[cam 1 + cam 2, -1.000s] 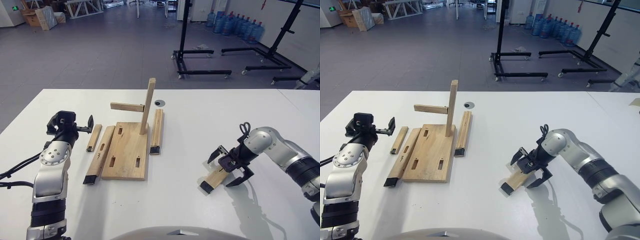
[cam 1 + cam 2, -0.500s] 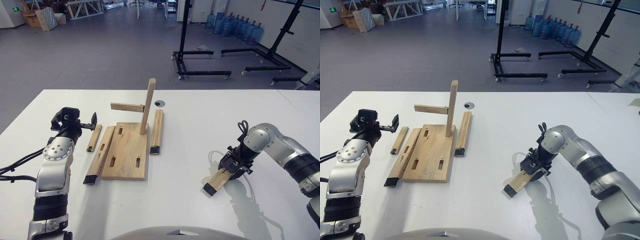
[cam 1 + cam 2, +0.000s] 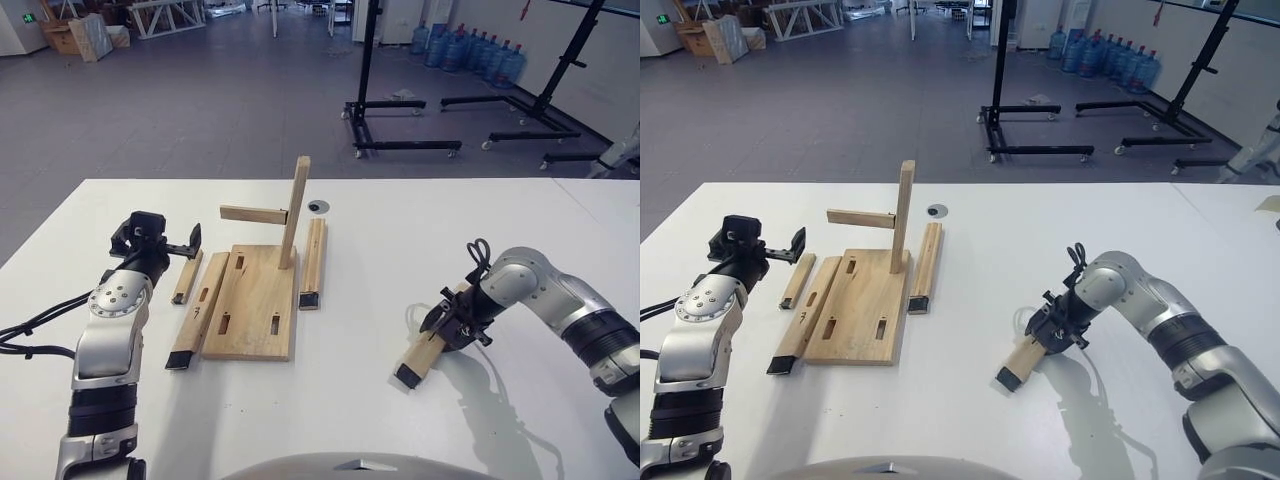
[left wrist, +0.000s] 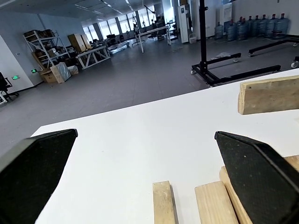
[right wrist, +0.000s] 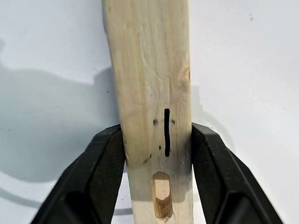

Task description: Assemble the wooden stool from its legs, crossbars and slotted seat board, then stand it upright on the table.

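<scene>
**Right claw takes hold of a stool leg**

My right gripper [image 3: 455,325] is clamped on a leg [image 3: 425,352] toward the table's [image 3: 380,230] right edge, dark-capped end pointing at the near edge. The left gripper [image 3: 155,243], jaws apart, hovers near the left edge beside loose pieces [image 3: 187,277]. The board [image 3: 250,300] lies left of centre, an upright leg [image 3: 296,210] standing in it. I judge the pickup under way; next I must lift, turn and carry this leg to a free slot.

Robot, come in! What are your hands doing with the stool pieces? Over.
Right gripper shut on a leg. Left gripper open, empty, by the short piece. Seat board flat, upright leg slotted in.
</scene>
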Motion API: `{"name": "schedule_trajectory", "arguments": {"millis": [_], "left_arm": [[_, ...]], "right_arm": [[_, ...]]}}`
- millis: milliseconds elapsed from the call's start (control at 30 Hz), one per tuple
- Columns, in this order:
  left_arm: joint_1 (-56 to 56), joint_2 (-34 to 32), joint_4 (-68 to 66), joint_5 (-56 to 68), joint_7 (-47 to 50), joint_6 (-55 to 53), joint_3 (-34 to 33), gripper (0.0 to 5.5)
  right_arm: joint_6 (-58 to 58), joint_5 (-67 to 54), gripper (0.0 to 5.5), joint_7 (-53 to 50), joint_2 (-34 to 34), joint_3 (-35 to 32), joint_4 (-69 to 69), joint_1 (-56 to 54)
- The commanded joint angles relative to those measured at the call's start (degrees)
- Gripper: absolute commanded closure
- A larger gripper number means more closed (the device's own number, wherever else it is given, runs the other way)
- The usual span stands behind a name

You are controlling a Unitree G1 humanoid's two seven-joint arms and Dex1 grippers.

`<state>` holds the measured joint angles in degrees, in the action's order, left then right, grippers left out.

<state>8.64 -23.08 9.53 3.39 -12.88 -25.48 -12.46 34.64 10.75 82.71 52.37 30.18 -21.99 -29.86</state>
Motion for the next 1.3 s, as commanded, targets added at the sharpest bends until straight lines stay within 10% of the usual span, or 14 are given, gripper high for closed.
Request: {"name": "schedule_trajectory", "arguments": {"millis": [33,467,667,1300], "left_arm": [[1.38,-0.24,-0.19,2.39,-2.65,-1.17,0.78,0.10],[1.45,-2.72,3.91,9.17,-13.01,-1.88,3.48,0.10],[3.14,-2.45,7.42,30.64,-20.43,-20.12,-2.08,0.10],[23.01,11.26,-33.85,48.31,-16.08,-47.58,-7.80,0.10]], "right_arm": [[-6.95,-6.18,3.48,1.61,-2.36,-3.47,-1.00,-1.12],[-10.05,-17.89,3.48,6.62,-4.49,-10.03,5.22,-1.86],[-3.41,-20.63,3.48,6.68,-5.58,-11.59,9.77,-2.73],[-11.71,-28.65,3.48,-2.00,-14.75,-12.89,18.58,-4.73]]}}
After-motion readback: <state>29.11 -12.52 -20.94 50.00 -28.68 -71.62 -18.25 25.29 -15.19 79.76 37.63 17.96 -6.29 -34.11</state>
